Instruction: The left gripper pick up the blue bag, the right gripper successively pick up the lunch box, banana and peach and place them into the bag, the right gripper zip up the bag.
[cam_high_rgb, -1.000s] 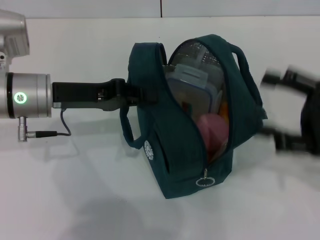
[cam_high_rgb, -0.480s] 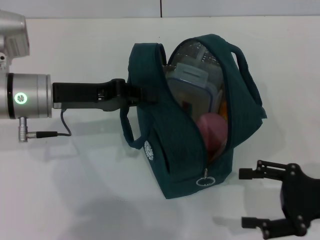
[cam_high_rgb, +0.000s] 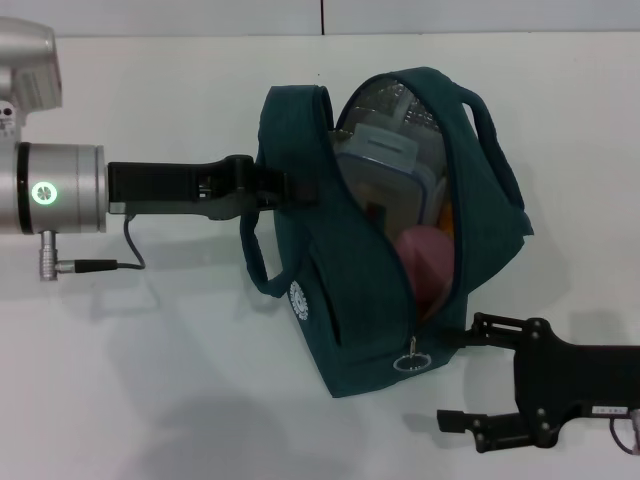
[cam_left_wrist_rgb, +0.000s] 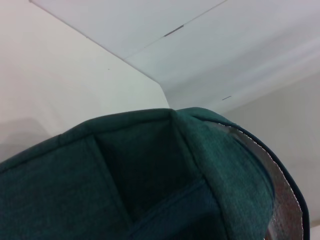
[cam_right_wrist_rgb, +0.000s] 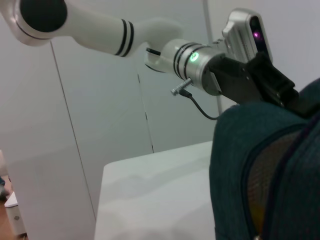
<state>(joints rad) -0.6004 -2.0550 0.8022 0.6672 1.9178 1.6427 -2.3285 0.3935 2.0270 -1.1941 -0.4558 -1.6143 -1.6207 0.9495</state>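
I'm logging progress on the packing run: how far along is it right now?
Packing looks done: the lunch box and peach sit inside the blue bag, with something orange-yellow beside them, probably the banana. The left gripper holds the bag at its rim. The right gripper, open, is near the zipper pull; zipping is left, since the bag gapes open.

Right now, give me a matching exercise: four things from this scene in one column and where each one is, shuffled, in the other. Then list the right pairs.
Things:
1. lunch box
2. peach
3. left gripper
4. right gripper

Places:
A. open, near the bag's zipper pull
B. upper part of the bag's opening
C. at the bag's side, by a handle
D. inside the bag, below the clear container

Pairs: 1-B, 2-D, 3-C, 4-A
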